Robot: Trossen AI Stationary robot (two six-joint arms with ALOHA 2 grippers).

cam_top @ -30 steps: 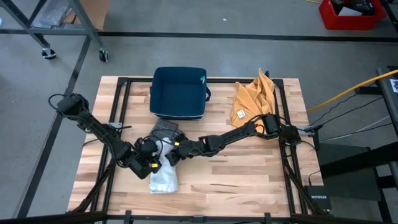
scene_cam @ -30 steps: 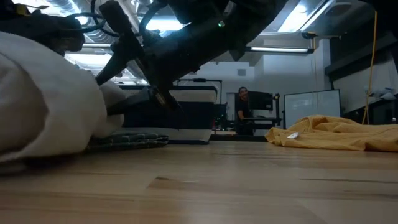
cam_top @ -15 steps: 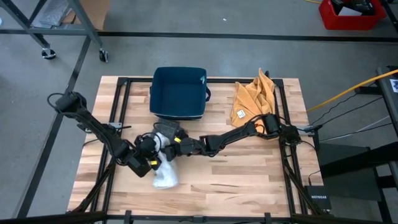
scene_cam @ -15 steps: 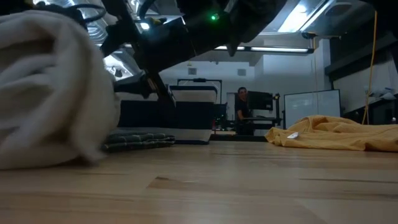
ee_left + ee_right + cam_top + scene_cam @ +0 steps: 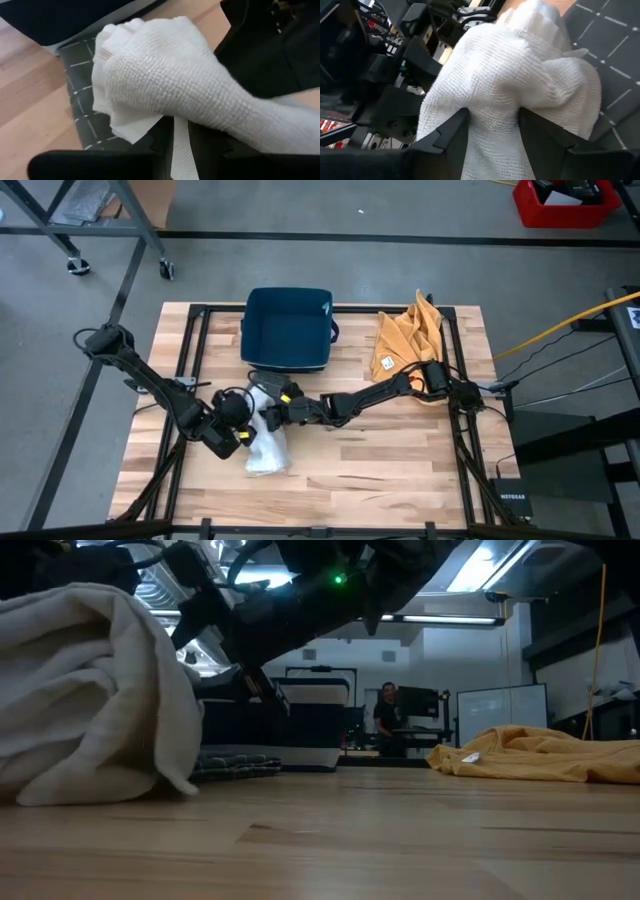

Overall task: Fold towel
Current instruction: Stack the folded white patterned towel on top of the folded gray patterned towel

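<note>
A white towel (image 5: 267,452) lies bunched up on the wooden table, left of the middle; it fills the left of the low view (image 5: 90,700). Its far end lies over a dark grey checked cloth (image 5: 262,386). My left gripper (image 5: 245,436) comes from the left and is shut on the towel (image 5: 150,85). My right gripper (image 5: 273,412) reaches in from the right and is shut on a thick bunch of the same towel (image 5: 510,80). The two grippers stand close together, facing each other. My left gripper pinches a thin flap of the white towel (image 5: 181,150) between its two fingers, slanting down from the table's left. The thick bunch rises just beyond the fingers. My right gripper holds a thick, gathered bunch of several layers (image 5: 492,125) between its two fingers, which stand wide apart. It comes nearly level from the table's right. The bunch is raised, and the towel's near end (image 5: 265,465) rests on the table.
A dark blue bin (image 5: 288,328) stands at the far edge, just beyond the grippers. A yellow cloth (image 5: 405,340) lies crumpled at the far right (image 5: 540,755). Bare wood spreads over the near and right parts of the table (image 5: 400,470). A person (image 5: 385,715) stands in the room behind.
The towel's far part has been gathered and raised between the two grippers: in the low view it now stands taller, with folds hanging down. Its near end has stayed on the table. My left gripper has risen a little toward the far-left.
</note>
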